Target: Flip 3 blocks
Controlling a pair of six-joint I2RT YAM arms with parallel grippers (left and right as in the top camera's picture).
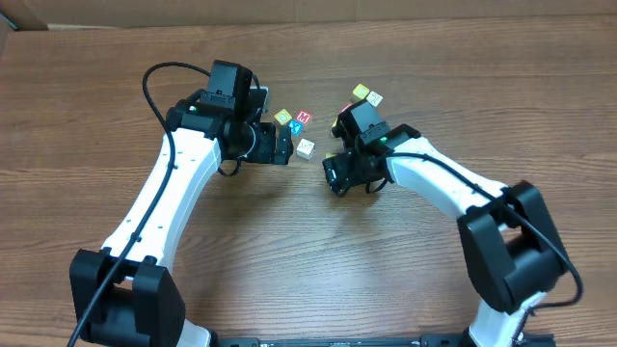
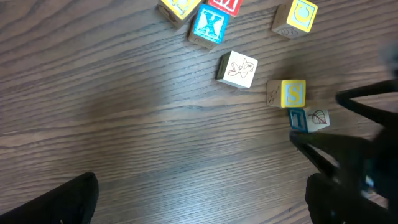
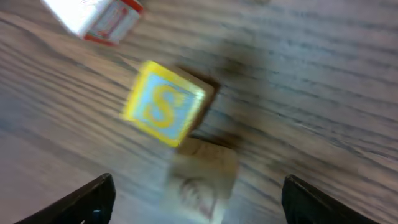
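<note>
Overhead and wrist views of one moment. Your left gripper [image 1: 281, 146] hung well above the tabletop [image 1: 289, 251] with its jaws spread wide and nothing between them; in its wrist view only one dark fingertip [image 2: 65, 199] showed clearly, at the lower left. Your right gripper [image 1: 335, 175] pointed down at the tabletop from the opposite side. Its jaws were wide apart and closed on nothing, with the fingertips [image 3: 87, 199] in the lower corners of its wrist view. Several blocks [image 1: 305, 147] lay between the two arms. The fish block [image 2: 237, 68], cream with a dark fish-like drawing uppermost, sat alone just beside the tip of your left gripper. The S block [image 2: 287, 93], yellow face up with a drawing on its cream side, lay near it, just beside the leaf block [image 2: 309, 118], which showed a blue side and a cream top. In the blurred right wrist view, these two lay just ahead of the open jaws. The blue X block [image 2: 208, 25] and a red-lettered block [image 2: 225, 3] lay side by side further off
</note>
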